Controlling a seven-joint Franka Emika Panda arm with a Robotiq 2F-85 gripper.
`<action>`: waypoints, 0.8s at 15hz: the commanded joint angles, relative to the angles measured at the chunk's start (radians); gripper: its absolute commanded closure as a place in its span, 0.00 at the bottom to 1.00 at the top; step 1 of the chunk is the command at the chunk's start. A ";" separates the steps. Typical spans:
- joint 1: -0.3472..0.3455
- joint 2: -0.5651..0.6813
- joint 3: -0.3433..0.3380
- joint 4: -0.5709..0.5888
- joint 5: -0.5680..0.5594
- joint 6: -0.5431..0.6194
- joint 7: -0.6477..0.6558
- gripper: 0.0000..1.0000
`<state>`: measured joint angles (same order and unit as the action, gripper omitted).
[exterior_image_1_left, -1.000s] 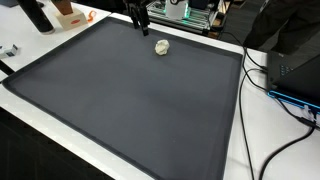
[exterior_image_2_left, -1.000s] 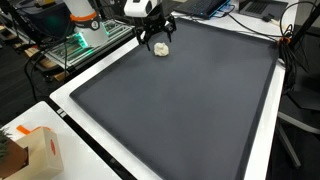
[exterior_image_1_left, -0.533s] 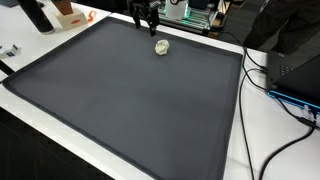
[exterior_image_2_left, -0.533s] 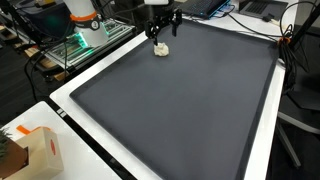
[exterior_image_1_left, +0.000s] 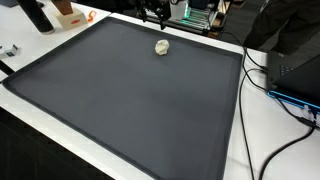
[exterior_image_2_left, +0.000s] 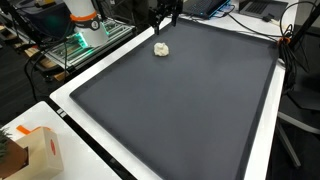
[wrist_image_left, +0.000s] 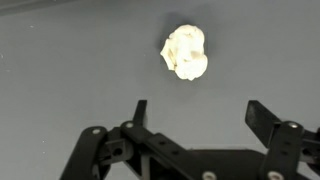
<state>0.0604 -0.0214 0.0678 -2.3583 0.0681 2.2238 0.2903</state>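
I register one item: a small crumpled lump (wrist_image_left: 186, 52), cream-white, with an irregular, folded surface and yellowish shading in its creases. I cannot tell whether the material is paper or tissue. In the wrist view its outline is roughly oval, slightly taller than wide. It rests loose on the dark grey mat (exterior_image_1_left: 130, 100), touching nothing else. In both exterior views the lump (exterior_image_1_left: 162, 46) (exterior_image_2_left: 161, 48) lies close to one edge of the mat, well away from its centre. It lies clear of the pincer (wrist_image_left: 198, 108), whose fingers stand spread and empty.
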 joint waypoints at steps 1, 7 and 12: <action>0.010 -0.032 0.010 0.009 -0.039 -0.071 -0.010 0.00; 0.015 -0.054 0.023 0.017 -0.047 -0.097 -0.028 0.00; 0.012 -0.038 0.022 0.024 -0.021 -0.073 -0.027 0.00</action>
<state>0.0713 -0.0599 0.0912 -2.3352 0.0474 2.1528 0.2640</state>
